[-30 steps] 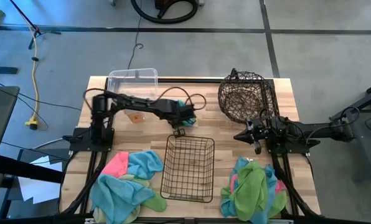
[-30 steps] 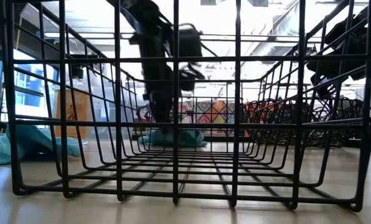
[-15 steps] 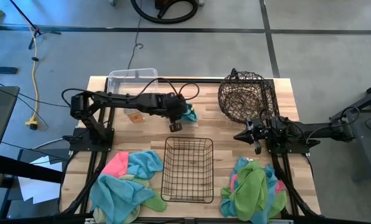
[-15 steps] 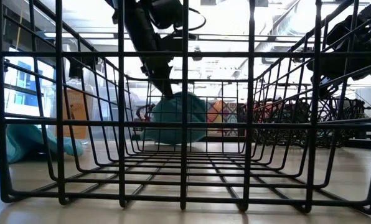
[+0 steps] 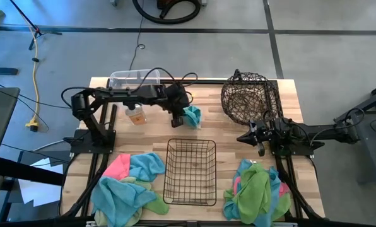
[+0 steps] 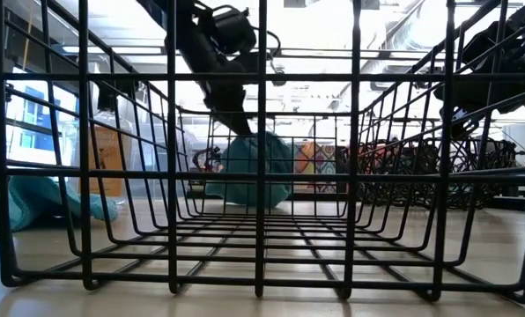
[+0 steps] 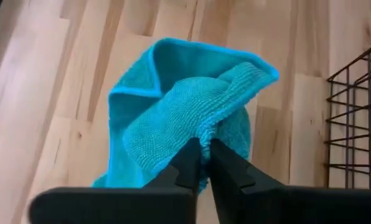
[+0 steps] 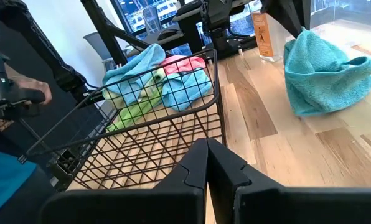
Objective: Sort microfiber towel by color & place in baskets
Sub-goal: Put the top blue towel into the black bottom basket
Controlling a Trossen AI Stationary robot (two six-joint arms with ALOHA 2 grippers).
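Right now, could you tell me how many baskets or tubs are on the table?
3: a clear plastic tub at the far left edge, a round brown wire basket at the far right, and a black wire-grid basket near the front centre. None appears hidden.

The black wire-grid basket (image 5: 190, 171) stands in the middle of the table. Behind it, the left gripper (image 5: 178, 119) holds a light blue towel (image 5: 192, 116). Towel piles lie on both sides of it. The right gripper (image 5: 260, 149) waits to its right.
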